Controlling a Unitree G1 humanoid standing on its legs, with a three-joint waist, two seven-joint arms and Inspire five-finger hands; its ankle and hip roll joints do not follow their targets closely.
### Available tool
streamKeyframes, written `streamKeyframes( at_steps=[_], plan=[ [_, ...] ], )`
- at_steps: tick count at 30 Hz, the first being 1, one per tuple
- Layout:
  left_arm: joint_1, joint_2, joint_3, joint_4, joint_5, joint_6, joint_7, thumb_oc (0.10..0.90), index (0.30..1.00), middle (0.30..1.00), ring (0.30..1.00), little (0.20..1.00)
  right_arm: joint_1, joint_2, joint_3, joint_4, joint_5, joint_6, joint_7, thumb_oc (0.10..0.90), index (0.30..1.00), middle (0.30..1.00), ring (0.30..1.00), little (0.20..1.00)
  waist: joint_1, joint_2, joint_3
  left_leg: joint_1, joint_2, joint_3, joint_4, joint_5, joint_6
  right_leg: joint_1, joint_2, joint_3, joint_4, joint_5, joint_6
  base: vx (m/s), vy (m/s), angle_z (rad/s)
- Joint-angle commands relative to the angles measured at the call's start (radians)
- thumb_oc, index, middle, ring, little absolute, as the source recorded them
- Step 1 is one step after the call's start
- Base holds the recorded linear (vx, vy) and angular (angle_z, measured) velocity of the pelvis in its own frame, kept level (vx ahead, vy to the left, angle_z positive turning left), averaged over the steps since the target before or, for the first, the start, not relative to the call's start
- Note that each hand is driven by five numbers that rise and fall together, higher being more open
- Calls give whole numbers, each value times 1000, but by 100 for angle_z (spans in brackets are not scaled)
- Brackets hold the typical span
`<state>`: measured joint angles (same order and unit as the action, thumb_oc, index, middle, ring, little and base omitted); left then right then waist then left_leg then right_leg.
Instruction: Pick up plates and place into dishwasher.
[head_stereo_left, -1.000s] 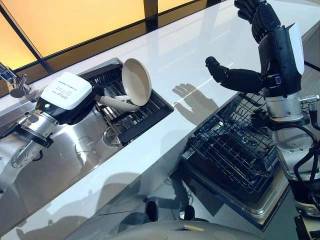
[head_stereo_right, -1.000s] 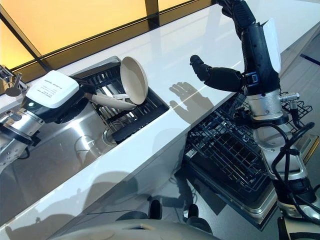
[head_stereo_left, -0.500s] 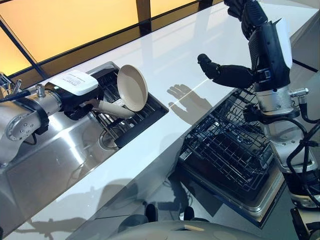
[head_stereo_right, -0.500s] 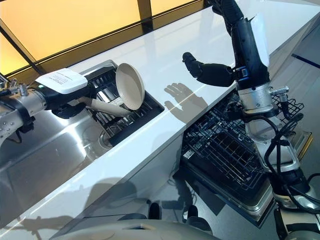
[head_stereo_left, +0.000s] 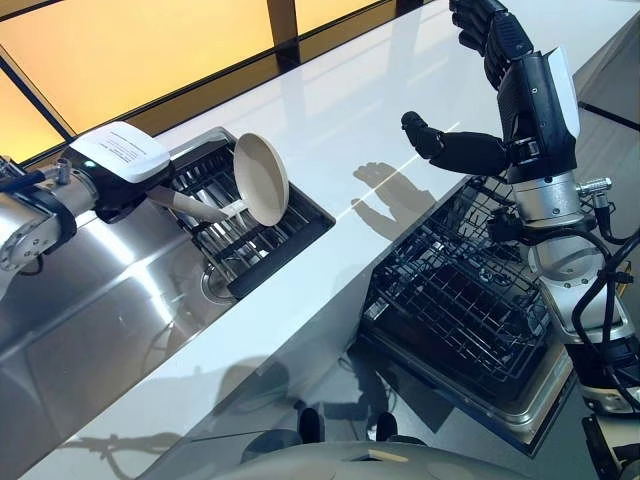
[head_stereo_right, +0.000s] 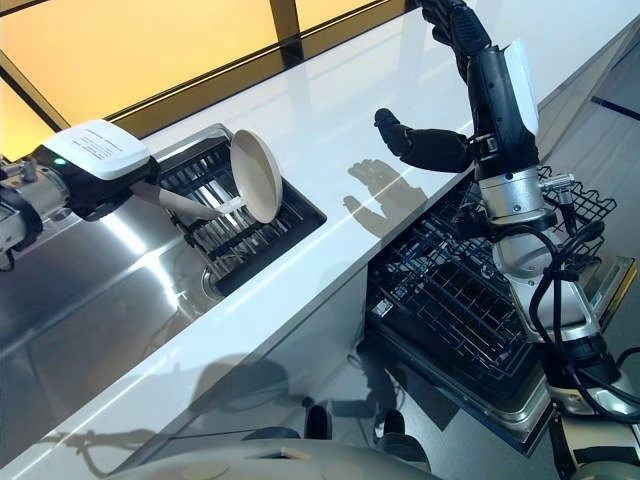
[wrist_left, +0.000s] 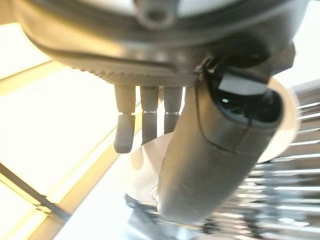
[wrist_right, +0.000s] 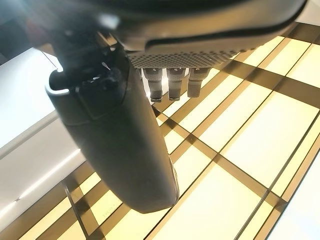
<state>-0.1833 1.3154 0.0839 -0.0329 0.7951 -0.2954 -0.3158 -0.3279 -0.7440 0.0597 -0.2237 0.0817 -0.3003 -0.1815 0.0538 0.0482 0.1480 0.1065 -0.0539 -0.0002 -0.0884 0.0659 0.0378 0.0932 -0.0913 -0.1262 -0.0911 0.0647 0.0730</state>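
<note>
White glossy counter (head_stereo_left: 330, 110) runs diag. across, w/ bright glare streak. Steel sink (head_stereo_left: 90, 300) set in at left; dark slatted drain rack (head_stereo_left: 270, 230) in basin beside it. Behind counter: amber-lit window panels (head_stereo_left: 150, 50) split by dark frames (head_stereo_left: 283, 25). Grey floor (head_stereo_left: 610, 90) at far right. Warm backlight, hard shadows on counter.
</note>
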Motion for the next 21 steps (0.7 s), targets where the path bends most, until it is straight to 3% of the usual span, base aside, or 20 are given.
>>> streamKeyframes(
  at_steps=[1,9,11,12,15,21],
  plan=[
    [-22,115,164,128,104,92,202,100,300,300,300,200,-120,-88,-39,-35,58,-70,-37,800,900,900,900,900,14,32,-85,24,-56,-29,32,-144,19,20,89,-75,91,-150,-5,0,0,0],
    [54,176,263,138,162,200,320,100,300,300,300,200,-125,-90,-29,-54,59,-47,-17,800,900,900,900,900,27,34,-88,14,-55,-37,36,-143,15,15,89,-79,95,-155,-9,-2,-8,5],
    [73,178,291,129,144,205,395,100,300,300,300,200,-135,-90,-17,-60,91,-49,17,800,900,900,900,900,27,32,-89,13,-54,-41,36,-142,14,13,90,-77,99,-158,-10,-9,-15,6],
    [76,174,306,107,103,213,482,100,300,300,300,200,-145,-87,1,-72,153,-42,70,800,900,900,900,900,26,30,-89,13,-55,-45,36,-143,14,13,90,-74,101,-160,-12,-9,-21,8],
    [57,159,320,58,30,198,609,100,300,300,300,200,-154,-74,23,-100,222,-31,137,800,900,900,900,900,24,25,-90,11,-55,-52,36,-142,12,13,90,-72,102,-163,-15,-8,-20,9],
    [-18,93,284,-68,-78,139,731,100,300,300,300,200,-192,-64,67,-118,96,-62,143,800,900,900,900,900,23,12,-105,17,-50,-59,20,-137,7,14,93,-76,105,-170,-18,2,-11,11]
  ],
)
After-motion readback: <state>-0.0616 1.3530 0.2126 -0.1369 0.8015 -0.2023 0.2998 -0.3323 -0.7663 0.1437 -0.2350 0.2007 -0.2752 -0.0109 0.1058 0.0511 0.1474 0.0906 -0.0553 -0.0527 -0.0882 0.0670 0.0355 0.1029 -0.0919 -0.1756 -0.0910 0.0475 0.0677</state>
